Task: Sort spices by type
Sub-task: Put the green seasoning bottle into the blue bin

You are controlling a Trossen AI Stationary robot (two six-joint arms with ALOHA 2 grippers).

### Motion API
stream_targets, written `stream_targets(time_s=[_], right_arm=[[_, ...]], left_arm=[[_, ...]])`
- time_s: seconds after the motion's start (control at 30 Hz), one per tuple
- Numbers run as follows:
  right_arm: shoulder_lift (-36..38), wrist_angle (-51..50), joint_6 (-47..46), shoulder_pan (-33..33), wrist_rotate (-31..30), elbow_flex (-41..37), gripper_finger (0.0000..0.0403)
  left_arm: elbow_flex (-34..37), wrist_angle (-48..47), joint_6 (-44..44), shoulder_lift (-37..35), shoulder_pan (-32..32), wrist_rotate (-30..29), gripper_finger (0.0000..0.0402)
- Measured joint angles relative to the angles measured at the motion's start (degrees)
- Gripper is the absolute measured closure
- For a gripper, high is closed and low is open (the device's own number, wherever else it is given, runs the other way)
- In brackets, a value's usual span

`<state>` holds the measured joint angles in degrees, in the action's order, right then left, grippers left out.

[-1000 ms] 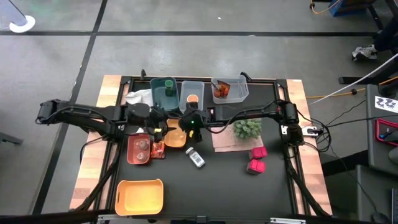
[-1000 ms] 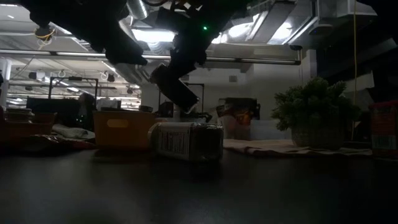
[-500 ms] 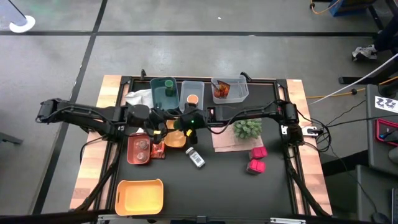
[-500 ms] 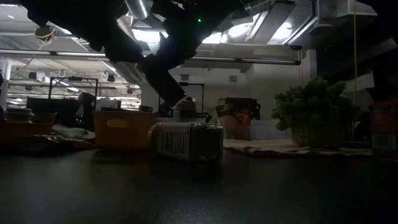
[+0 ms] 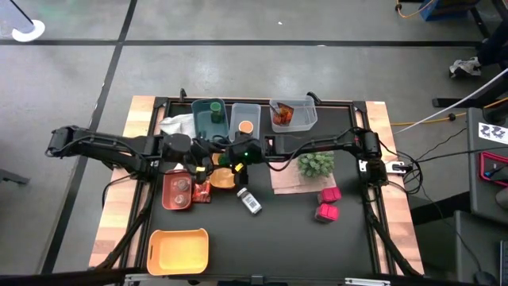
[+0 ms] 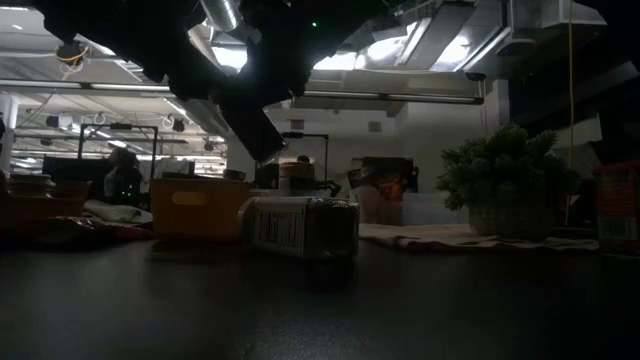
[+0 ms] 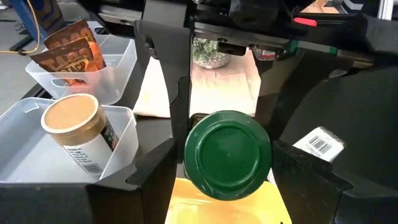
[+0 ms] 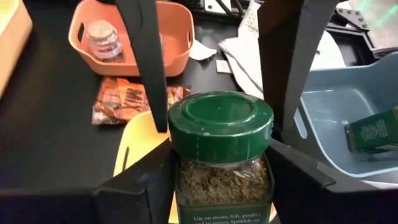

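One jar of dried green herb point(image 8: 221, 155), clear body, printed label, dark green screw lid. It sits tilted above the desk point(image 5: 349, 238), over a yellow tray point(image 8: 134, 149) near the desk's middle, where both arms meet. The right tool point(image 8: 221, 183) is closed on the body just below the lid, one finger pressed to each side. The left tool point(image 7: 224, 177) stands wide around the same jar from the lid end, with a sliver of gap showing beside the lid, so it straddles the jar rather than grips it.

Handling, as a judgement: light, rigid, smooth-sided and so prone to slip or twist in a shallow pinch; possibly glass, which would make a drop costly. The best hold is across the straight body under the lid rim, where the rim acts as a stop. The lid alone is a poorer purchase.

Likely destination is the blue-grey bin point(image 8: 336, 118), which holds another green-lidded jar point(image 8: 373, 127) lying on its side. Elsewhere are an orange-lidded jar point(image 7: 74, 134) in a clear bin point(image 7: 18, 118), red-orange packets point(image 8: 118, 99), a white bottle point(image 5: 250, 201) and magenta boxes point(image 5: 327, 202).
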<state>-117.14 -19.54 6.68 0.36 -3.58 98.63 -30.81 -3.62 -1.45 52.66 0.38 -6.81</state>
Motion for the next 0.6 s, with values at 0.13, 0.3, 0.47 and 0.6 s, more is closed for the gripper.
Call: stream_targets(time_s=[0.13,0.3,0.47,0.6], right_arm=[[0.0,0.21,-0.87,-0.02,1.06,0.0,0.0194],[0.0,0.42,-0.87,-0.02,1.1,0.0,0.0194],[0.02,1.84,-1.18,-0.02,1.1,0.0,0.0194],[0.02,2.18,-1.58,-0.02,1.08,-0.02,0.0194]], left_arm=[[0.0,-0.02,-0.01,0.0,0.0,0.01,0.0164],[0.0,-0.02,-0.02,0.0,0.0,0.0,0.0164],[0.0,-0.02,-0.02,0.0,0.02,-0.09,0.0164],[0.0,-0.02,-0.02,0.0,0.02,-0.17,0.0164]])
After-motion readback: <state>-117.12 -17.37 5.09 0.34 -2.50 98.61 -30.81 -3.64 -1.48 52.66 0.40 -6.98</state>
